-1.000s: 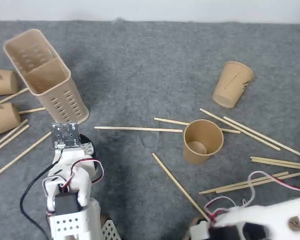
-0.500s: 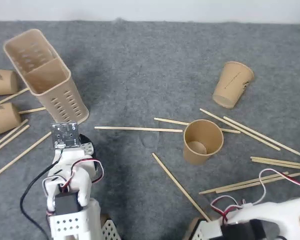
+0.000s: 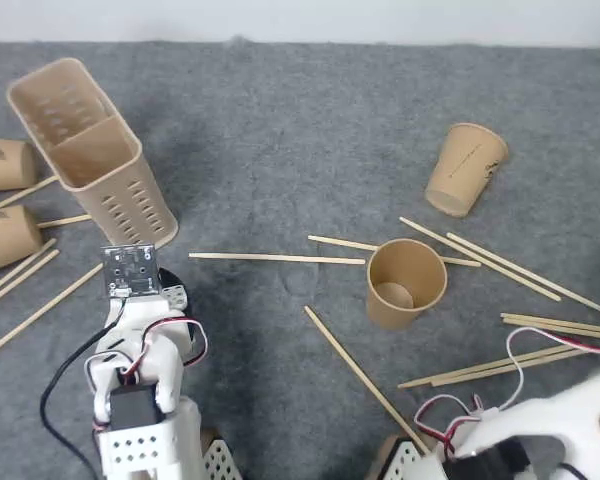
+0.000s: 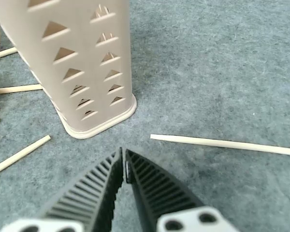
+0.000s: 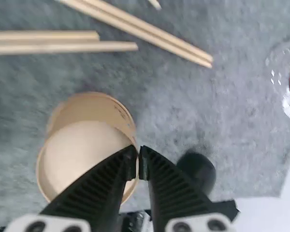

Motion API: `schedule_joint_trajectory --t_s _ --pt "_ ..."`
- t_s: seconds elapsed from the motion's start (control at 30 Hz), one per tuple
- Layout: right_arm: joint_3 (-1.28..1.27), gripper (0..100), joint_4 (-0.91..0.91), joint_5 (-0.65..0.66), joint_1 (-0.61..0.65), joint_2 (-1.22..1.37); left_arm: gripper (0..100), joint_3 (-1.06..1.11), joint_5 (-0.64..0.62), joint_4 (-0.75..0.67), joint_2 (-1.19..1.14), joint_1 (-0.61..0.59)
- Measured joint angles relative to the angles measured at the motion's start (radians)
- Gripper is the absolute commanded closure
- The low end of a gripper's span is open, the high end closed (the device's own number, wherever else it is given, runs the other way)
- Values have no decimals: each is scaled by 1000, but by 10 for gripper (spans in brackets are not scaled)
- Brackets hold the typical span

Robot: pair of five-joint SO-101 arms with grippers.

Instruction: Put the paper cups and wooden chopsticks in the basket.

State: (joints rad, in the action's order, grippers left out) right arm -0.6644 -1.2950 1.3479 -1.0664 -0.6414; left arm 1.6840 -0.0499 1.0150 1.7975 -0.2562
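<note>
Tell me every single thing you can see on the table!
basket: one, tan with holes, standing at the far left.
paper cups: five, brown; one upright mid-table, one tipped over at the far right, two lying at the left edge, one under the right gripper.
wooden chopsticks: over a dozen, pale wood, scattered flat at left, middle and right.
mat: one, grey, covering the table.
left gripper: one, black, shut and empty, near the basket's foot.
right gripper: one, black, tips close together at a cup's rim.
</note>
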Motion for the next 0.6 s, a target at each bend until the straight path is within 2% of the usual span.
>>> schedule_joint_trajectory --t_s 0.2,0.47,0.6 --pt "132 991 -55 -164 140 32 988 0 0 0 0 0" --pt "147 991 -55 -279 282 32 988 0 0 0 0 0" --pt "147 991 11 -358 354 32 988 0 0 0 0 0"
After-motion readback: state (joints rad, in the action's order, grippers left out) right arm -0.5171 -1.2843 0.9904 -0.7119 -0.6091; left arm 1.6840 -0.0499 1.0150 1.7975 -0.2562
